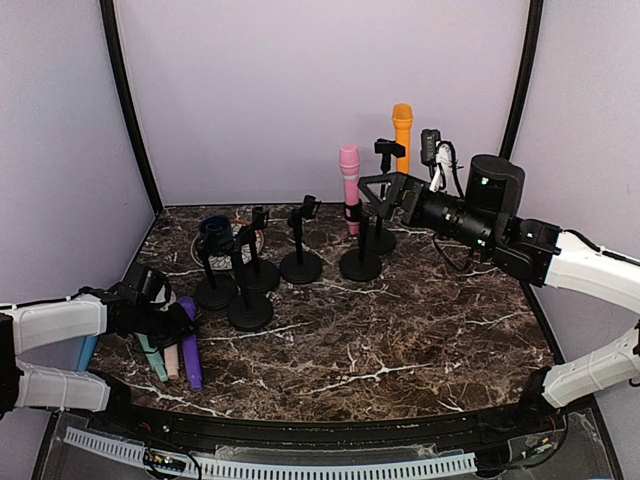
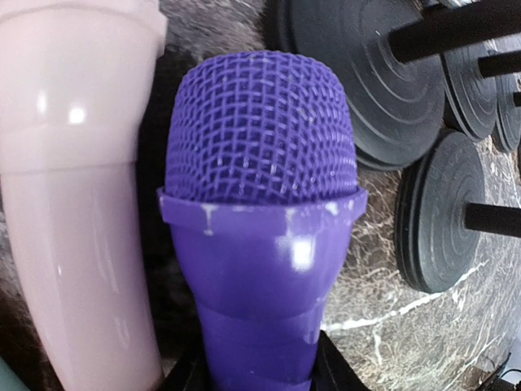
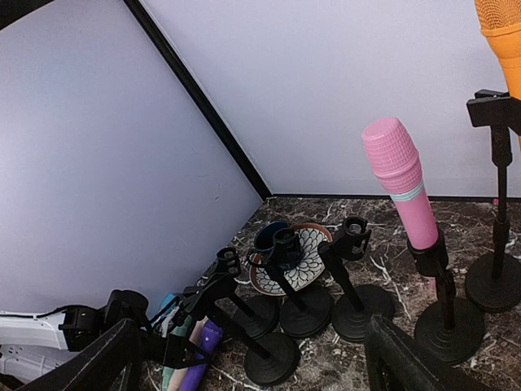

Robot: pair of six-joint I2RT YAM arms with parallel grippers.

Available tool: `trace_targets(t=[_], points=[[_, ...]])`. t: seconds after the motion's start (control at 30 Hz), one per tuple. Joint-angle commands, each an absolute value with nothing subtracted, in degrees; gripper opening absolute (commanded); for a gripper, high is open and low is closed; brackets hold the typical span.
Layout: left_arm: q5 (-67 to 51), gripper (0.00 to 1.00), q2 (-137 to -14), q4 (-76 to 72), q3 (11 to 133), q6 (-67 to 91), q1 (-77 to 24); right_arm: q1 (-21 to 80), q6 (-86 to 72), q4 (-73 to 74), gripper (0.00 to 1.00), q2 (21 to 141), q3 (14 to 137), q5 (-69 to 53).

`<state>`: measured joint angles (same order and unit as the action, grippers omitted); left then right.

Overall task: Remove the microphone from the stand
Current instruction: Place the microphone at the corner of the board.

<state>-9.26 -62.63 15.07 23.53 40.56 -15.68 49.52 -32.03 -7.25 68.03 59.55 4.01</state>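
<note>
A pink microphone [image 1: 349, 185] stands upright in a black stand [image 1: 360, 262] at the back middle; it also shows in the right wrist view [image 3: 403, 191]. An orange microphone [image 1: 402, 130] stands in another stand behind it. My right gripper [image 1: 374, 190] is open and empty, level with the pink microphone's handle and just to its right; its fingers [image 3: 395, 358] frame the bottom of the right wrist view. My left gripper [image 1: 168, 320] is shut on a purple microphone [image 2: 260, 204] that lies low at the table's left.
Several empty black stands [image 1: 300, 262] cluster at the left middle. A patterned plate [image 3: 305, 257] with a dark blue cup [image 1: 215, 230] sits behind them. Pale pink [image 2: 73, 204], teal [image 1: 150, 355] and blue microphones lie beside the purple one.
</note>
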Motion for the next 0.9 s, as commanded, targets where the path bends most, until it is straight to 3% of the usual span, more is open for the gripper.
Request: trace_targets(t=[0.0,0.2,0.47,0.87], points=[[-8.0,0.17,-62.4,16.4,23.3,37.5,-13.3,48.9,-31.8,-8.8,0.96,67.9,59.1,4.2],[-7.7,0.24,-63.9,16.4,24.6,34.8,-11.5,48.8,-31.8,-8.5,0.96,67.7,59.1,4.6],[-6.3,0.56,-61.8,18.4,26.8,33.3,-10.9,48.7,-32.5,-8.7,0.96,67.2,58.2,5.0],[-5.9,0.67,-57.0,22.6,34.1,29.1,-10.8,48.6,-32.2,-8.4,0.96,66.4,58.0,5.4]])
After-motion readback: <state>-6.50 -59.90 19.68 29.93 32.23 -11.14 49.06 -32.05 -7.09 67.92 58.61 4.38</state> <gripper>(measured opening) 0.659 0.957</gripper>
